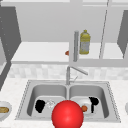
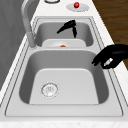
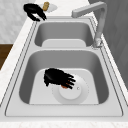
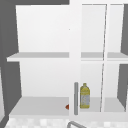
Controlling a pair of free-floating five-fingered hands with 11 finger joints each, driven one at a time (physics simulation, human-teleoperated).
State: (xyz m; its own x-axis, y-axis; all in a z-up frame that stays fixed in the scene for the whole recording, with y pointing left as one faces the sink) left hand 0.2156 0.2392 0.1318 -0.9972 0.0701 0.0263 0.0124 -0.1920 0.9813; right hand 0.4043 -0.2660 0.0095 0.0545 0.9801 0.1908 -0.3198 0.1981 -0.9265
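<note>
My right hand (image 3: pixel 56 77) is low in the right basin, palm down over a white plate (image 3: pixel 75 96). Its straight, spread fingers are above a small orange thing (image 3: pixel 64 87) on that plate; they do not touch it. The same hand (image 1: pixel 94 102) shows beside the orange thing (image 1: pixel 84 108) in the front view, and far off (image 2: pixel 68 27) in the left side view. My left hand (image 2: pixel 111 58) hangs over the front rim of the left basin (image 2: pixel 70 82) with its fingers curled and nothing in them. It also shows in the front view (image 1: pixel 40 105) and the right side view (image 3: pixel 33 11).
A big red ball (image 1: pixel 67 114) sits in front of the sink. The faucet (image 1: pixel 68 75) rises behind the divider. A bowl with bread (image 1: pixel 3 110) stands on the left counter, a plate with a red thing (image 2: pixel 76 5) on the right. The open cabinet holds a yellow bottle (image 4: pixel 85 96).
</note>
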